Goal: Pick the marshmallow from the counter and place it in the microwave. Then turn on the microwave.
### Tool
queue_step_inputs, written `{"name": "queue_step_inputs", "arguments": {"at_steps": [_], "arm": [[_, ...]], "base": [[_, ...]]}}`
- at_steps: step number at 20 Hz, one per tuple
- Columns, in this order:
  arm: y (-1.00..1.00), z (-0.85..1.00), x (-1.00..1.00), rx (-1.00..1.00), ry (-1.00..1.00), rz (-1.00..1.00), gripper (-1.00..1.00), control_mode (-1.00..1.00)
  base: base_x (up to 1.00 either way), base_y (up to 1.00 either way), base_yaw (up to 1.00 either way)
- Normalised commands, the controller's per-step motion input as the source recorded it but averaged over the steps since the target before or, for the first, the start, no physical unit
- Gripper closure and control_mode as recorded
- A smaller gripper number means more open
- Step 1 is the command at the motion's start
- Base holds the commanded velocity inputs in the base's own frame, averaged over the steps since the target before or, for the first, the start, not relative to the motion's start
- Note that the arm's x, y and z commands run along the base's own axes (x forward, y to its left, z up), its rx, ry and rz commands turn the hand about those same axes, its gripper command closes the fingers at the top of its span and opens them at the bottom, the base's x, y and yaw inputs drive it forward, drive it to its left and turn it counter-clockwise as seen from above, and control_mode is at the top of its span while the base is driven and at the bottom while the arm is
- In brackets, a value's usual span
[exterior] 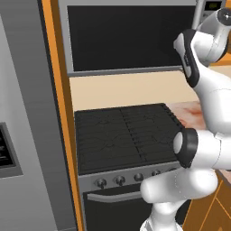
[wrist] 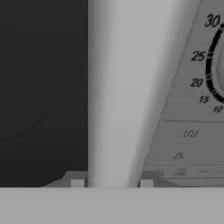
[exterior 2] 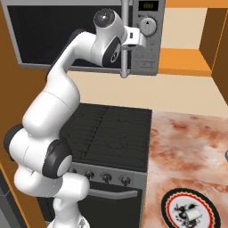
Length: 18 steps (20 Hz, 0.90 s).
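We judge the step in hand to be opening the microwave: its dark glass door looks shut, and the marshmallow sits untouched on the round plate at the near right of the counter, well apart from the arm. So nothing can go in until that door swings.

To do this well, we want the handle centred between the two fingertips, so that both pads meet the bar squarely rather than one corner catching it. We should get a firm hold before pulling, then draw the hand along the arc of the door, not straight back, or the bar may slip out of the grip. We also need to keep the wrist off the dial just to the right of the bar, since a knock there might turn it early.

In the hand view, the gripper straddles the long grey bar, one fingertip on each side, both tight against its edges. We judge the jaws partly closed, at about the width of the bar; whether they already press on it or have a sliver left to travel, we cannot tell. In the right base view the hand sits at the handle, high on the microwave front, above the black stovetop.
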Motion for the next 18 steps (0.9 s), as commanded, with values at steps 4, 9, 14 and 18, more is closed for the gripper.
{"name": "queue_step_inputs", "arguments": {"at_steps": [4,9,14,18], "arm": [[-0.01,0.0,-0.36,0.0,-0.01,0.03,1.0,-1.0],[0.09,0.0,-0.43,0.0,-0.04,-0.04,1.0,-1.0],[0.15,0.04,-0.52,0.0,-0.05,-0.07,1.0,-1.0],[0.12,0.05,-0.61,0.0,-0.04,-0.13,1.0,-1.0]], "base": [[0.0,0.0,0.0],[0.0,0.0,0.0],[0.0,0.0,0.0],[0.0,0.0,0.0]]}}
